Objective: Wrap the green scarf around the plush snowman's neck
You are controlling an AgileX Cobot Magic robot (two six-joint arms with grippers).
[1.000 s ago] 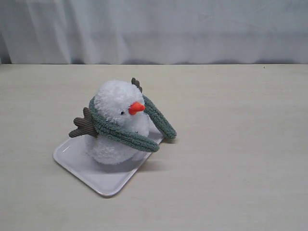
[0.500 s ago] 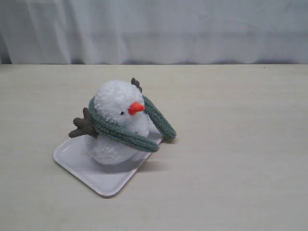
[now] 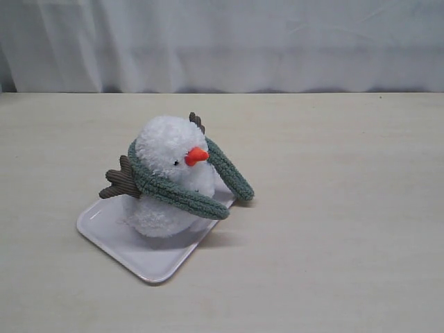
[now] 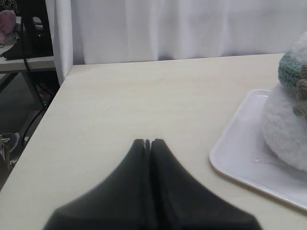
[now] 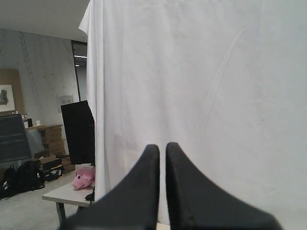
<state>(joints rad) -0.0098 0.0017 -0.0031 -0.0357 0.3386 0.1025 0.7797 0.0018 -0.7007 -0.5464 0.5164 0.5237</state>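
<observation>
Scarf (image 3: 177,193) ends in exterior view only.

A white tray (image 3: 156,260) lies on the pale table (image 3: 333,208) before a white curtain (image 3: 277,41).

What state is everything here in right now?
Plush snowman: upright on the tray.
Green scarf: looped around the snowman's neck, both ends loose.
Tray: flat on the table, carrying the snowman.
Left end effector: shut, empty, clear of the tray.
Right end effector: shut to a thin slit, empty, facing the curtain.
</observation>
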